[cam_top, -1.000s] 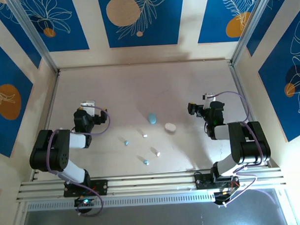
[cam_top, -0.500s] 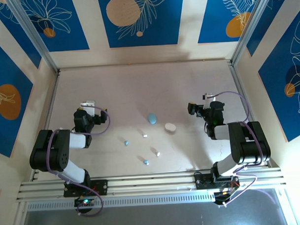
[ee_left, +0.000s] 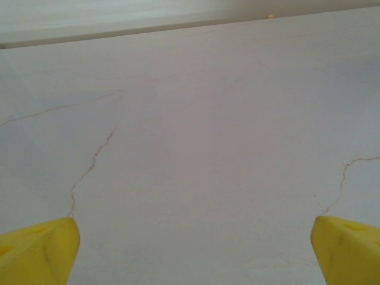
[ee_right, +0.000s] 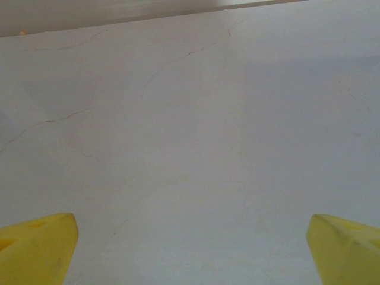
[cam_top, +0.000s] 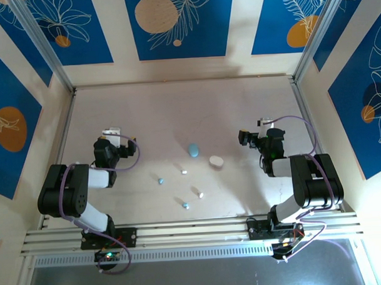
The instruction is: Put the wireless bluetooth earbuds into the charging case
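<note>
Progress: pretty much at zero imo, nothing looks seated in a case yet.
Left to do: all four pickups, plus getting the cases open if they're shut. Too small to tell from above.
Earbuds: tiny pebble-looking things, loose on the table (cam_top: 145, 106) just below the middle of the top view. There's a light blue bud (cam_top: 160, 180) at the left, a white bud (cam_top: 184, 172) up and right of it, a second white bud (cam_top: 199, 194) lower down, and a second light blue bud (cam_top: 186, 205) lowest of all.
Cases: the blue case (cam_top: 193, 150) and white case (cam_top: 216, 161) are smooth ovals near each other, right above the buds and way bigger than them.
Left gripper (ee_left: 193, 246): jaws spread wide, nothing between the yellow tips, just bare tabletop. It sits at the left of the top view, well apart from the buds.
Right gripper (ee_right: 190, 249): same deal, spread wide and empty, off to the right of the cases.
</note>
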Robot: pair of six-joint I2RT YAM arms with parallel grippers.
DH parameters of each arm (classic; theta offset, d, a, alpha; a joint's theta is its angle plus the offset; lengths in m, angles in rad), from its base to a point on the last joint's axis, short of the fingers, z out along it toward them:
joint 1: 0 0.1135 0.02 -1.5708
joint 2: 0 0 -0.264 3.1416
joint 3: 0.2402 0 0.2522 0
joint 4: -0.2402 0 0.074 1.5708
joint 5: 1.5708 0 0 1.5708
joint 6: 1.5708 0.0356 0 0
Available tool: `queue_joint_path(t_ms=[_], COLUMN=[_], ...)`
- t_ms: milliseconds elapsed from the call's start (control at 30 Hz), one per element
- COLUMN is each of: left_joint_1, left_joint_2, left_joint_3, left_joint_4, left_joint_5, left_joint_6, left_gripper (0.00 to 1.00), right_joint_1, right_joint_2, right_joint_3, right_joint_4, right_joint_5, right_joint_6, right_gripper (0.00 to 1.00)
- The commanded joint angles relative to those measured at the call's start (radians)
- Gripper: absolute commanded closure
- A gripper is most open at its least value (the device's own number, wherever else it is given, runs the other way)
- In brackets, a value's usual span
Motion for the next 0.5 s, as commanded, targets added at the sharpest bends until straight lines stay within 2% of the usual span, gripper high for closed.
queue_joint_path(t_ms=[0, 133, 233, 333, 467], left_joint_1=[-0.010, -0.010, -0.019, -0.024, -0.030], left_joint_2=[0.003, -0.030, -0.177, -0.330, -0.500], left_joint_3=[0.012, -0.003, -0.031, -0.017, 0.050], left_joint_4=[0.007, 0.010, -0.059, -0.195, -0.410], left_joint_5=[0.003, -0.013, -0.054, -0.080, -0.064], left_joint_6=[0.013, 0.010, 0.008, -0.018, -0.146], left_gripper=[0.00, 0.00, 0.00, 0.00, 0.00], right_joint_1=[-0.002, 0.000, 0.007, 0.018, 0.050], right_joint_2=[0.004, -0.031, -0.132, -0.231, -0.379], right_joint_3=[0.022, 0.024, 0.051, 0.072, 0.114], right_joint_4=[0.013, -0.017, -0.154, -0.270, -0.454], right_joint_5=[-0.008, -0.005, 0.009, 0.001, -0.016], right_joint_6=[-0.010, -0.010, -0.007, -0.008, 0.047], right_gripper=[0.01, 0.01, 0.01, 0.01, 0.01])
